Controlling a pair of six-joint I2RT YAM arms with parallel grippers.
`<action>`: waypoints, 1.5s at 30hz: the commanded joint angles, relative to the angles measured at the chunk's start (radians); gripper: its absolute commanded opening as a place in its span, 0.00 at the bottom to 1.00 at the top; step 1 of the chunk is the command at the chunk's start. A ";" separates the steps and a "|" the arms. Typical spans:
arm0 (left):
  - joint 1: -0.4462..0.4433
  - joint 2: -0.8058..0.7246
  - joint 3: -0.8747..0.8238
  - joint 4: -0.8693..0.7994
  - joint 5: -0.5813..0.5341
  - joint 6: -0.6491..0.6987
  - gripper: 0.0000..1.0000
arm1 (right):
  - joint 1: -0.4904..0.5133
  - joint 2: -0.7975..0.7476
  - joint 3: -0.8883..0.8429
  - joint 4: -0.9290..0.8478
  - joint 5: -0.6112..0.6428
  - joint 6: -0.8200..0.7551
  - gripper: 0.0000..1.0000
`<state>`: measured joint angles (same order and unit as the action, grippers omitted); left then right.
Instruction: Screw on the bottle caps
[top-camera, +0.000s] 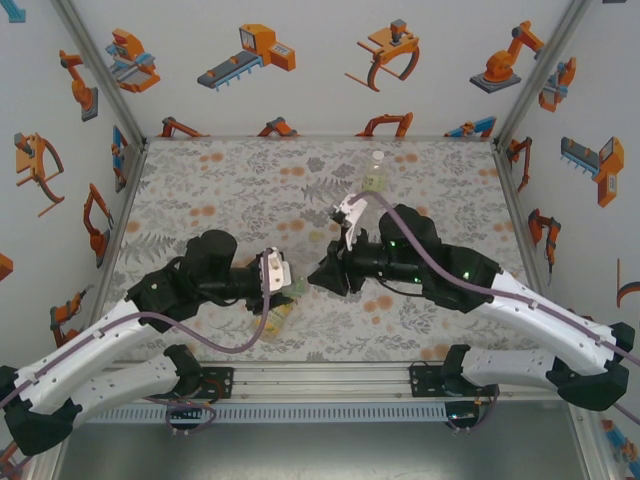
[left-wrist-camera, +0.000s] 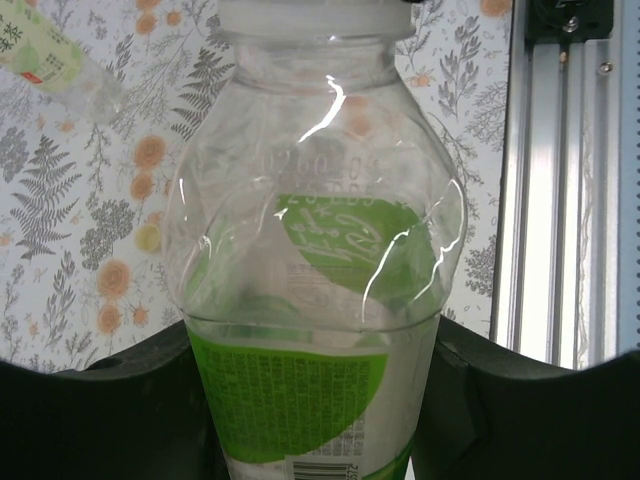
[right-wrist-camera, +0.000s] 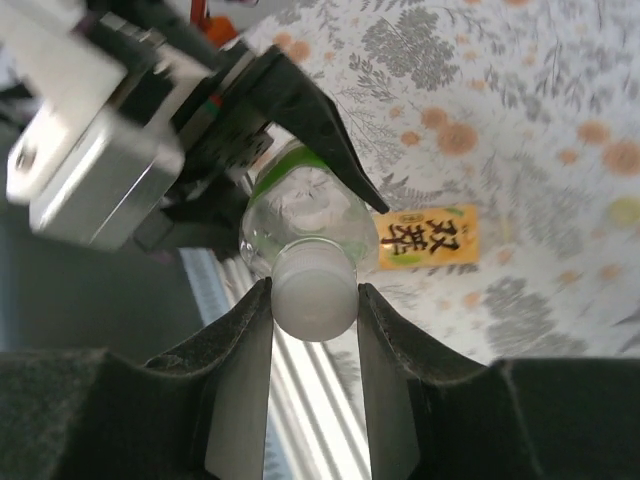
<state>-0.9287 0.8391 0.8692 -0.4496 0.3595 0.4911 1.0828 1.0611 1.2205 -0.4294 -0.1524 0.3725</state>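
Observation:
My left gripper is shut on the body of the short green-tinted bottle, held off the table with its neck toward the right arm. A white bottle cap sits on that neck, and my right gripper is shut on it, a finger against each side. In the top view the two grippers meet at the table's middle front. The amber bottle with a yellow label lies on the table beneath them. The clear bottle with a pale yellow-green label stands upright at the back, a pale cap on top.
The floral tablecloth covers the table. An aluminium rail runs along the near edge, in front of the held bottle. White walls with robot pictures close in the back and sides.

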 joint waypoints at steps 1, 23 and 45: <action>-0.005 0.012 0.031 0.058 -0.002 0.020 0.00 | -0.006 -0.019 -0.058 0.059 0.198 0.574 0.00; -0.005 0.002 0.034 0.030 0.038 0.020 0.00 | -0.006 -0.068 0.025 0.036 0.145 0.070 0.54; -0.008 -0.041 0.038 -0.046 0.084 -0.007 0.00 | -0.006 0.055 0.159 -0.131 -0.315 -0.738 0.52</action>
<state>-0.9298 0.8108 0.8696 -0.4877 0.4168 0.4911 1.0786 1.1126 1.3685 -0.5499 -0.4267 -0.3107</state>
